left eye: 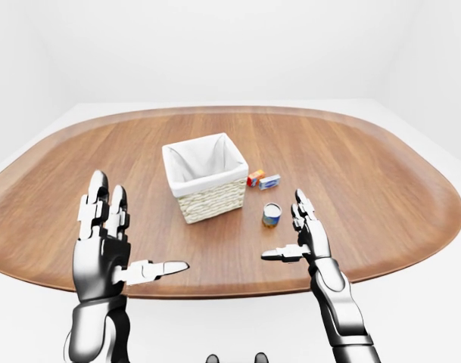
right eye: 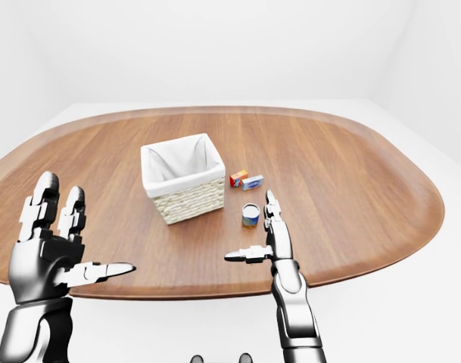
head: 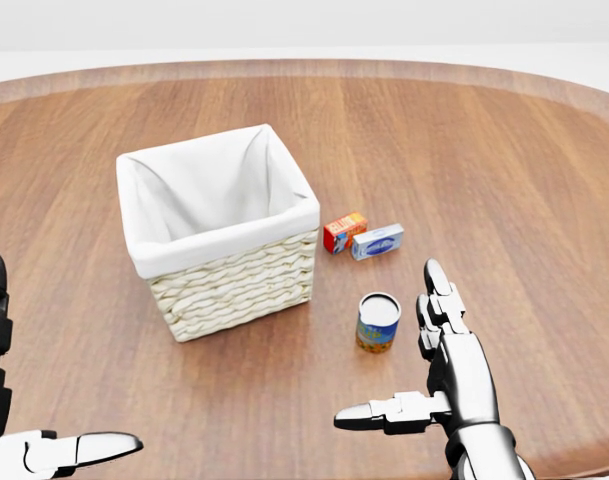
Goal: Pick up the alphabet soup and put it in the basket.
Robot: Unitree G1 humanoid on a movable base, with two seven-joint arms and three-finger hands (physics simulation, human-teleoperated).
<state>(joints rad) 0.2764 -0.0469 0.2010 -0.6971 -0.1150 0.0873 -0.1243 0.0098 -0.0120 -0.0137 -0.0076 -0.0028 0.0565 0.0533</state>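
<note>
Wood grain fills your head view: the surface (head: 504,150) carries the alphabet soup (head: 377,321), a small can standing upright, just left of your right hand (head: 449,365) and clear of it. That hand is spread, fingers pointing up the picture, thumb stuck out leftward, nothing in it. The basket (head: 229,285), woven with a white liner, sits to the can's upper left, near but not touching. Two small boxes, one orange (head: 343,231), one blue (head: 376,240), lie above the can.

Over to the left-eye view: your left hand (left eye: 105,242) is raised at the surface's near edge, fingers splayed, empty, well apart from everything.

Right-eye view, same story, and your right hand sits just to the lower right of the can.

Now the can itself: rigid metal, I'd judge, modest weight, smooth label that could slip. Take it round the middle of the side wall, thumb opposite fingers, and squeeze firmly; it won't crush.
</note>
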